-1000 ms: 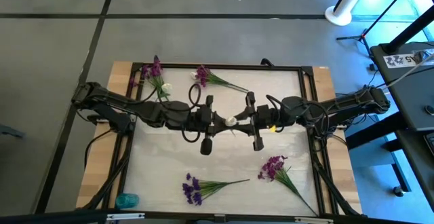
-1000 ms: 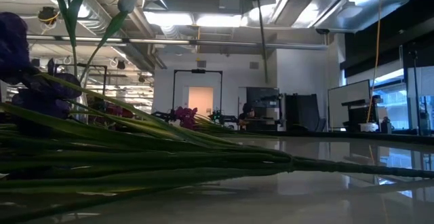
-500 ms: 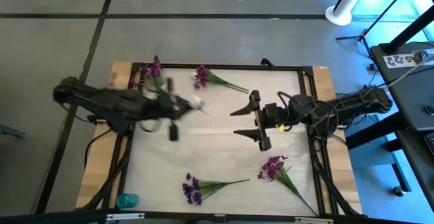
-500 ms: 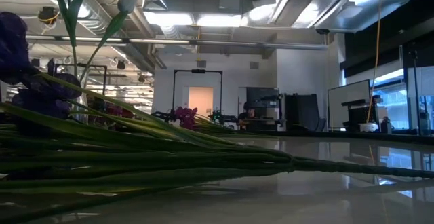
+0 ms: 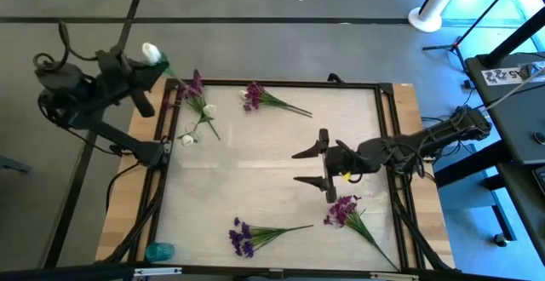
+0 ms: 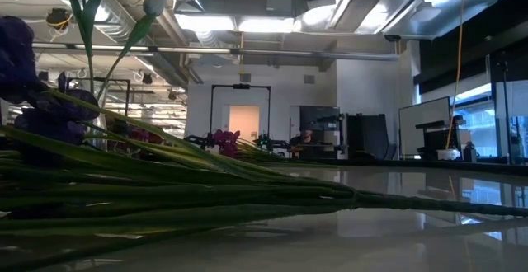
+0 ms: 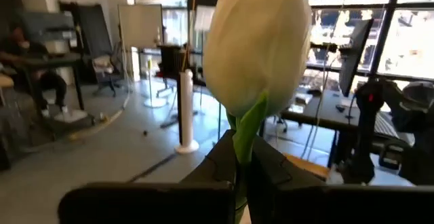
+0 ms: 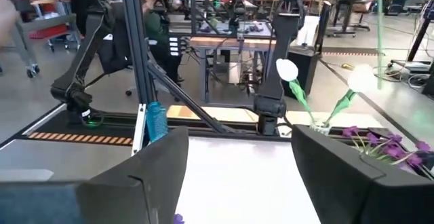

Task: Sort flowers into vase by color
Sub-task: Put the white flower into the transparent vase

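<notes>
Now left tool (image 5: pixel 146 77) raised, clamping white flower (image 5: pixel 152 53).

I see the bench (image 5: pixel 255 187) — four purple flower sprigs (image 5: pixel 271 100) (image 5: pixel 255 232) (image 5: pixel 351 215) lying on it, well apart.

left gripper (image 5: pixel 146 70) raised past the table's corner, clamped — right gripper (image 5: pixel 308 167) spread wide, mid-table.

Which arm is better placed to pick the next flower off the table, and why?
Right. Its open gripper hovers over the table beside a purple sprig; the left gripper already holds a white bud at the far-left corner.
</notes>
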`<action>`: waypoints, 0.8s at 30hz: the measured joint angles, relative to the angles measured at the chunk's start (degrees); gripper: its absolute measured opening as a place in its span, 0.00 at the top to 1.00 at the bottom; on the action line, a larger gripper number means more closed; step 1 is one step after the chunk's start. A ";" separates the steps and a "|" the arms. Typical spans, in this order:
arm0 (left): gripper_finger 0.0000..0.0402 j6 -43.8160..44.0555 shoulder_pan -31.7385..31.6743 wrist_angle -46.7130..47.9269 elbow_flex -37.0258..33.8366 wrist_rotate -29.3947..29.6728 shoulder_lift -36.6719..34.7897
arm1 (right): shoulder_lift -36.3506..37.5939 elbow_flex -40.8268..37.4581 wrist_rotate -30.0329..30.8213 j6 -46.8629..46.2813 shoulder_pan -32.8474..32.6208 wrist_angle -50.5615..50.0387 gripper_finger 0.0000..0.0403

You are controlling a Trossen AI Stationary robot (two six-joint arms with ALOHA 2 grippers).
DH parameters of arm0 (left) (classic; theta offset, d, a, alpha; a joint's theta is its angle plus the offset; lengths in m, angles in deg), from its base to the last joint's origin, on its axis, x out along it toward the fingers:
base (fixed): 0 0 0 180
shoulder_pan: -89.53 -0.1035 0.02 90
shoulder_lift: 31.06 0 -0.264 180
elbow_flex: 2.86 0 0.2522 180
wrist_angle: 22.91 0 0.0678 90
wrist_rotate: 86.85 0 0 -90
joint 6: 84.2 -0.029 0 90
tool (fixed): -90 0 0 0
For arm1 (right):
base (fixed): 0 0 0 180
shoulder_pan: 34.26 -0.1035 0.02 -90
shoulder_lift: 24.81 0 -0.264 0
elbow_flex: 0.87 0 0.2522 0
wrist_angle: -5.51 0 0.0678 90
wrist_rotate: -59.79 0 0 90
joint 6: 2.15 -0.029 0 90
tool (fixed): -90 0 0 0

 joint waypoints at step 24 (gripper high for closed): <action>0.98 24.43 0.00 16.87 -18.85 -1.44 -8.32 | 0.00 0.00 2.22 -0.74 -1.20 -1.97 0.36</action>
